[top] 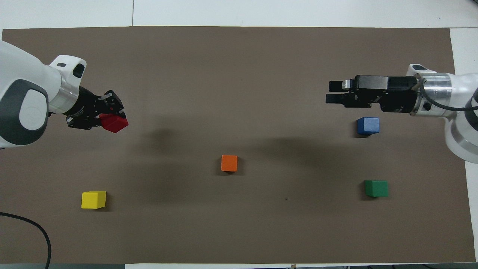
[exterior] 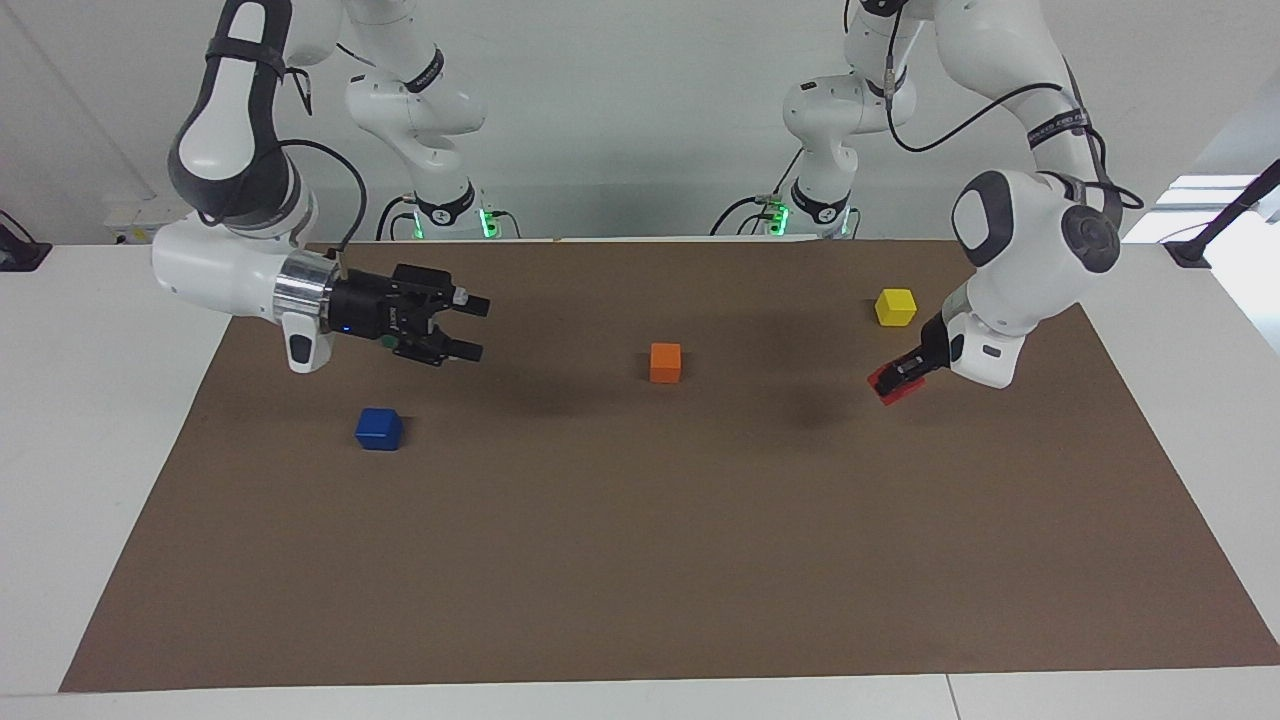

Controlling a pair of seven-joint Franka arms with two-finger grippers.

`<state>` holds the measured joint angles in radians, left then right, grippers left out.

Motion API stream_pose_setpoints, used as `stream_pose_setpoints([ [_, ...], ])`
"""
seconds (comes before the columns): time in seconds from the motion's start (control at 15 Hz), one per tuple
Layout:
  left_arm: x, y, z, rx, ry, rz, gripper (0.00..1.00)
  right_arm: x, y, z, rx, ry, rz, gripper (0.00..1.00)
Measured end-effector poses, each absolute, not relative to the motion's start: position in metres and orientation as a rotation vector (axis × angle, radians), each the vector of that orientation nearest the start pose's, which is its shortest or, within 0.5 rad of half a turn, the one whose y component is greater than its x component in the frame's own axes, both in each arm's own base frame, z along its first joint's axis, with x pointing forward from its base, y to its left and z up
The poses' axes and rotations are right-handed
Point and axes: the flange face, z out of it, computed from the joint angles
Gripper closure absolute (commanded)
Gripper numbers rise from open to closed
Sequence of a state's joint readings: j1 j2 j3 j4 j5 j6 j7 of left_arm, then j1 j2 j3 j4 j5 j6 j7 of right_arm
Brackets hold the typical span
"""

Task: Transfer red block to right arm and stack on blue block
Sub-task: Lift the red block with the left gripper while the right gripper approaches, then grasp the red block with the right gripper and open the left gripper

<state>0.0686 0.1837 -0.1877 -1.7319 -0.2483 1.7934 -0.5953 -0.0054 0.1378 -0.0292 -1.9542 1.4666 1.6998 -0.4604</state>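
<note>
One red block, pinched in the left gripper, tilted, aloft over the mat's left-arm end; right gripper well apart, fingers spread, pointing level toward it. Orange block lies between; blue block sits beneath the right arm.

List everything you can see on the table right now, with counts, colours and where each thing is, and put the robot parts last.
red block: 1, red, held in the air, tilted
blue block: 1, blue, on the mat, right arm's end
green block: 1, green, nearer the robots than the blue block
orange block: 1, orange, mid-mat
yellow block: 1, yellow, left arm's end
mat: 1, brown, covering the table
left gripper: shut on the red block
right gripper: open, over the mat
</note>
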Motion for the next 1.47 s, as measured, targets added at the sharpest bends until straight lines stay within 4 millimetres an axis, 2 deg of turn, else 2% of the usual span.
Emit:
stream_pose_setpoints([
  [0.33,0.573,-0.135,0.548,-3.107,-1.663,0.661,1.0,0.579,0.125,0.413,-1.417,0.151,0.142,0.0],
  [0.47,0.557,-0.166,0.573,-3.024,-1.837,0.787,1.0,0.573,0.155,0.402,-1.351,0.135,0.164,0.0],
  [0.6,0.542,-0.204,0.585,-2.951,-1.922,0.942,1.0,0.569,0.172,0.392,-1.309,0.105,0.16,0.0],
  [0.73,0.533,-0.234,0.588,-2.826,-2.047,1.08,1.0,0.569,0.173,0.384,-1.282,0.089,0.148,0.0],
  [0.87,0.53,-0.262,0.585,-2.717,-2.224,1.108,1.0,0.569,0.18,0.384,-1.247,0.085,0.137,0.0],
  [1.07,0.525,-0.301,0.569,-2.593,-2.508,1.169,1.0,0.562,0.219,0.39,-1.184,0.075,0.125,0.0],
  [1.2,0.52,-0.313,0.559,-2.541,-2.585,1.208,1.0,0.556,0.235,0.389,-1.174,0.064,0.123,0.0],
  [1.47,0.519,-0.316,0.555,-2.514,-2.627,1.212,1.0,0.552,0.233,0.38,-1.178,0.068,0.112,0.0],
])
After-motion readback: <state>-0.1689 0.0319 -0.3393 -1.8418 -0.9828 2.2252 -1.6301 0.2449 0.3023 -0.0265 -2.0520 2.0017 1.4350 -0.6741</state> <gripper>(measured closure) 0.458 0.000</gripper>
